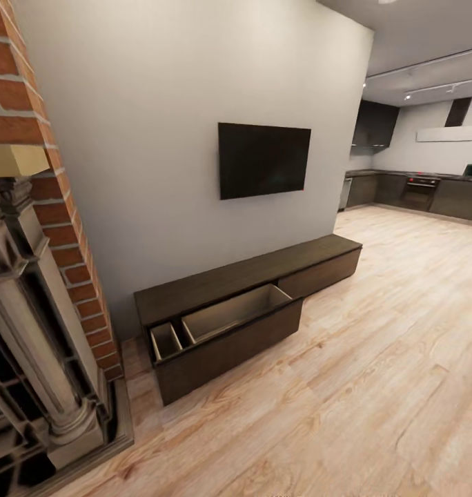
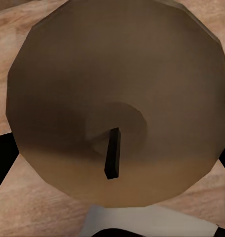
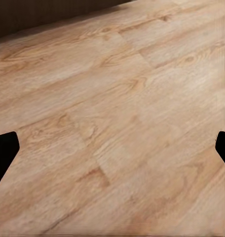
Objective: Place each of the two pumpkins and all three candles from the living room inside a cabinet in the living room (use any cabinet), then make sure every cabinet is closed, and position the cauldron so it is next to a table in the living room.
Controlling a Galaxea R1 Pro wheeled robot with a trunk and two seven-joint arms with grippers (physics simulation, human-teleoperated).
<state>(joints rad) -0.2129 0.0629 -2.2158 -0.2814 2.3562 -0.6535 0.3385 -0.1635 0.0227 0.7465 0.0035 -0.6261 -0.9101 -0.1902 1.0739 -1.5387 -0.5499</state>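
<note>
Wood flooring [image 1: 374,386] runs before the cabinet [image 1: 243,304], its drawer [image 1: 229,314] open beside a brick fireplace [image 1: 43,290]. Left gripper [image 2: 112,148] grips a candle [image 2: 117,74]; right gripper [image 3: 112,153] is spread wide, holding nothing.

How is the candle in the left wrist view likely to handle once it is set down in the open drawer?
The candle looks short, wide and flat-topped, so upright it should probably sit steady rather than tip. Its faceted round side suggests it may roll if laid sideways. It appears rigid; the thin dark wick seems the only delicate part.

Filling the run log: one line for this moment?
left gripper: shut on candle | right gripper: open, over floor | cabinet: drawer open
</note>
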